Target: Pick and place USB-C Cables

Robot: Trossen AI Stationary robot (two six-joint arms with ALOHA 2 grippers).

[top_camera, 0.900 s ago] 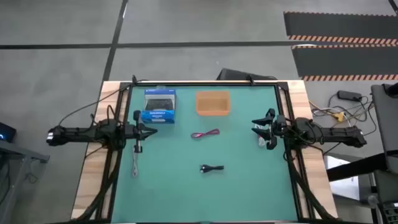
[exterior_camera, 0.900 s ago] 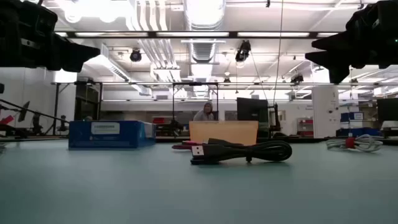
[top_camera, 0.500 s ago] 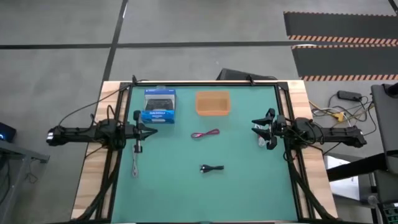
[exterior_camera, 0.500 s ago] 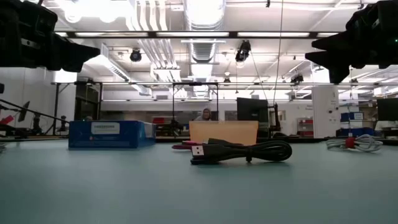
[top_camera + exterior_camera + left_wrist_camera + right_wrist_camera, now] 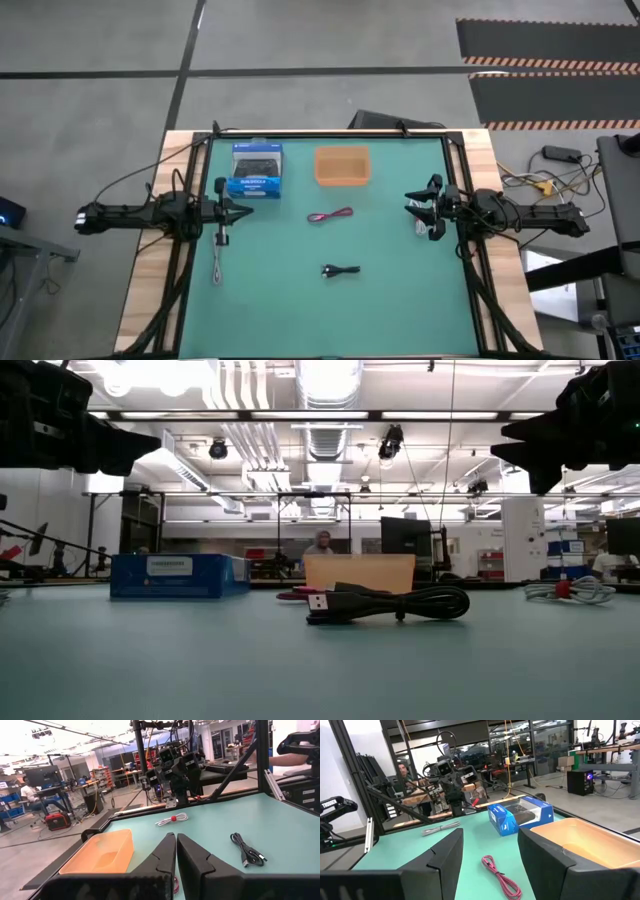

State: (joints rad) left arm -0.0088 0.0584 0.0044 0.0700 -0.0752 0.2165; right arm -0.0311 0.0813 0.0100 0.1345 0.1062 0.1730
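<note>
USB-C cables, 4 bundles, all loose on green mat, none gripped yet.

R gripper [image 5: 487,862]: jaws part open, nothing between, hovering above mat at own edge of table. L gripper [image 5: 176,851]: fingers pressed together, empty, hovering at opposite edge.

Nearest to R gripper: white cable [image 5: 171,819], just beside and below it, flat loop w/ small red tie at mid. Looks light and floppy; best pinched across the tied mid so strands stay bunched.

Next, ahead of R gripper towards table centre: red-pink cable [image 5: 501,879], braided-looking, lying stretched out rather than coiled tight. Prob. soft, a bit grippy; ends likely to dangle and drag if lifted by one end, so mid-length grab safer.

Off to one side of both grippers, about midway between: black cable [image 5: 390,603], compact coil, plug poking out one end. Smooth jacket, maybe slick; coil body thick enough for a firm squeeze, plug end too small and hard to trust.

Farthest from R gripper, just beside L gripper: grey cable [image 5: 441,827], long thin bundle. Better left to L arm, needs jaws parted first.

Orange bin [image 5: 342,167] beyond red-pink cable, likely drop spot; blue box [image 5: 255,172] next to it, nearer L gripper, not part of job.

All bundles thin and low on mat: fingertips need to get right down to the surface, risk of pinching only one strand.
</note>
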